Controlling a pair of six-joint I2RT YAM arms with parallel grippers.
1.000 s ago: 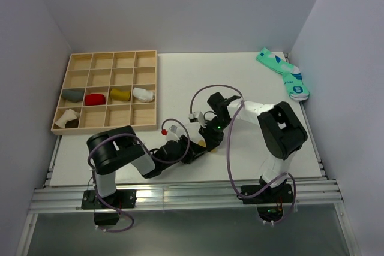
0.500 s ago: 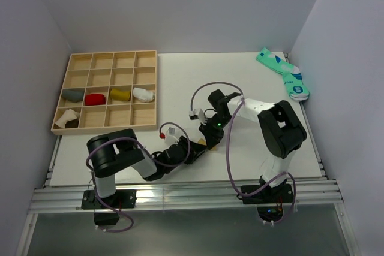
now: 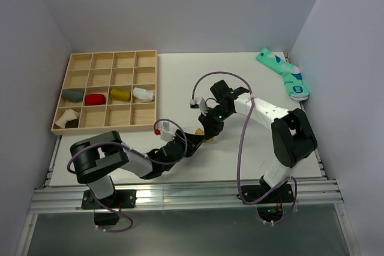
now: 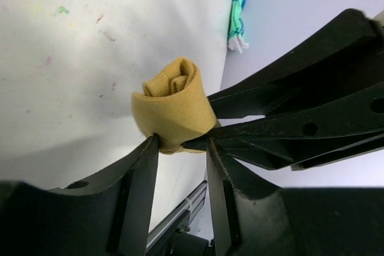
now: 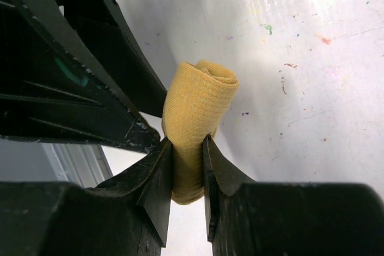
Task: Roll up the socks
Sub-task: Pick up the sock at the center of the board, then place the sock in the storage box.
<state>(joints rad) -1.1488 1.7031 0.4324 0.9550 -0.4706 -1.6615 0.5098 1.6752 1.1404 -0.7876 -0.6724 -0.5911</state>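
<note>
Top external view: your wooden tray (image 3: pixel 123 78) on the left holds five rolled socks (image 3: pixel 95 99), one per compartment. Mid-table, the right gripper (image 5: pixel 186 143) clamps one rolled mustard sock (image 4: pixel 173 111), with the left gripper part open at it. Two teal socks (image 3: pixel 282 73) lie in the far right corner.

Mustard-yellow sock (image 4: pixel 174 106) (image 5: pixel 195 124) (image 3: pixel 208 141): rolled into tight bundle, spiral end showing, right of wooden tray (image 3: pixel 108 54) and nearer than its near right corner. Pinched by right gripper, with left gripper part open at it.

Green patterned socks (image 3: pixel 283 73): unrolled, flat, overlapping, far right of tray.

Inside tray, third row from far edge, left to right:
- grey roll (image 3: pixel 74 95)
- red roll (image 3: pixel 95 99)
- yellow roll (image 3: pixel 120 95)
- white roll (image 3: pixel 143 94)

Near row, leftmost cell: pale roll (image 3: pixel 68 118).
</note>
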